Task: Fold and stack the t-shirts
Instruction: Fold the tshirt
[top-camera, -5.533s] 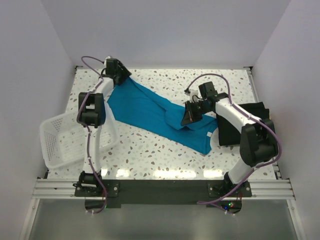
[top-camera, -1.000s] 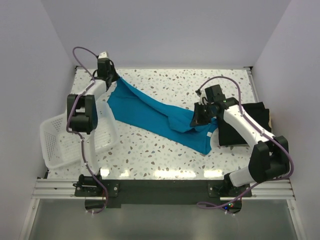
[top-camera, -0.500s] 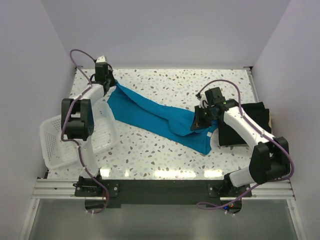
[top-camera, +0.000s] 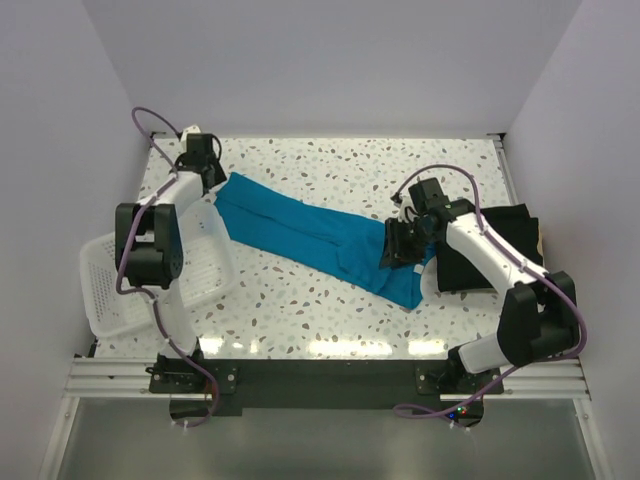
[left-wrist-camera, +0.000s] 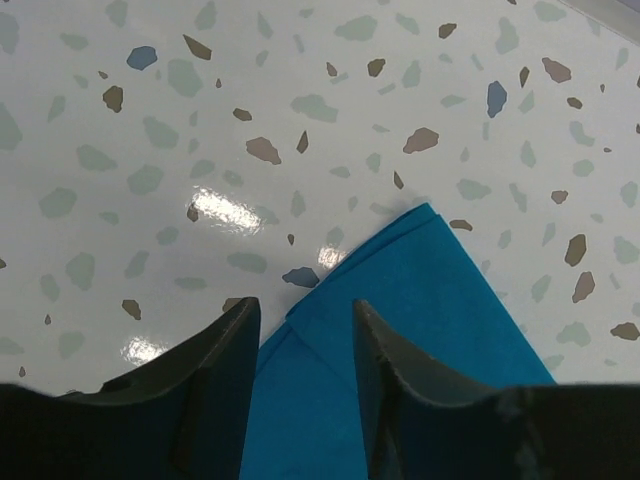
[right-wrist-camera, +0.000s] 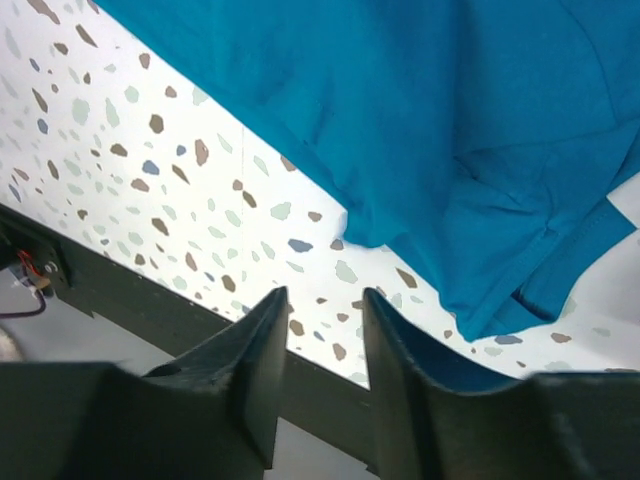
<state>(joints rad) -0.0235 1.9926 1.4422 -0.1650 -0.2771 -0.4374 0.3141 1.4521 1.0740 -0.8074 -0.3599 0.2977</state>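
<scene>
The teal-blue t-shirt (top-camera: 310, 235) lies stretched in a long diagonal band from the far left to the near right of the table. My left gripper (top-camera: 205, 178) is at its far-left corner with its jaws open. In the left wrist view the cloth corner (left-wrist-camera: 420, 300) lies flat on the table under and between the jaws (left-wrist-camera: 300, 310). My right gripper (top-camera: 393, 250) hovers over the shirt's right end, open and empty (right-wrist-camera: 325, 295), with the teal cloth (right-wrist-camera: 420, 100) beyond its fingers. The black t-shirt (top-camera: 495, 240) lies folded at the right.
A white mesh basket (top-camera: 120, 285) lies tipped at the table's left edge, next to the left arm. The black rail (right-wrist-camera: 150, 300) of the table's near edge shows just under the right gripper. White walls close in the table on three sides.
My left gripper moved further left and toward the near edge, pulling the teal shirt out longer and flatter, and the corner now lies on the table. My right gripper shifted slightly toward the near edge.
</scene>
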